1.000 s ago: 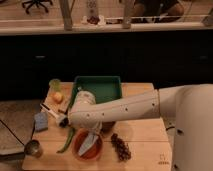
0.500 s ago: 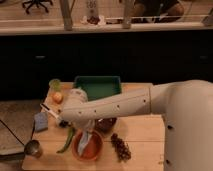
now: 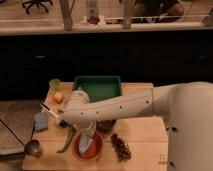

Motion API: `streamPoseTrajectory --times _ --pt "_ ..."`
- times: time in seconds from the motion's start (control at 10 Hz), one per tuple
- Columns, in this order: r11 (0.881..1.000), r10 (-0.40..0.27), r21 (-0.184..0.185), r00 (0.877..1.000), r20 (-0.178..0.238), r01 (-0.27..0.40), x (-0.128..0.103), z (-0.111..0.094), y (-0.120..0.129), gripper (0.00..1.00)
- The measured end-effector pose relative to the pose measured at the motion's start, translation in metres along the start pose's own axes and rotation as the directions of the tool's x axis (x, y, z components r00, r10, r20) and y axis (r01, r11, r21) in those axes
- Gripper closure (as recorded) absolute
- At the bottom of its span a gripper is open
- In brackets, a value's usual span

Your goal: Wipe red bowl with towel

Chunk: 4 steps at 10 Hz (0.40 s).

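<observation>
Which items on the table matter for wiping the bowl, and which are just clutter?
For the job: red bowl; towel inside it; gripper down over the bowl.

Lying about: green tray; grapes; green cup; orange fruit; blue sponge; metal ladle; green vegetable.

My gripper (image 3: 88, 137) has moved a little, toward six o'clock, seemingly pressing the towel (image 3: 86, 144) into the red bowl (image 3: 88, 146).

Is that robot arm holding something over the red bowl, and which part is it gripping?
It seems so: the gripper appears to hold a pale towel by its upper end, over the red bowl.
</observation>
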State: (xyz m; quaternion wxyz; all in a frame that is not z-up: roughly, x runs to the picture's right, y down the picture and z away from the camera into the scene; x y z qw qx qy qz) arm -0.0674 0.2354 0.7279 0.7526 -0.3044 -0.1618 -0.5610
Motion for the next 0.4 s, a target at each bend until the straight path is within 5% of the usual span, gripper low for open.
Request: streamPoseTrajectory --times 0.4 --pt "0.996 0.073 -0.044 0.997 -0.001 -0.073 0.009 -0.008 0.041 0.97"
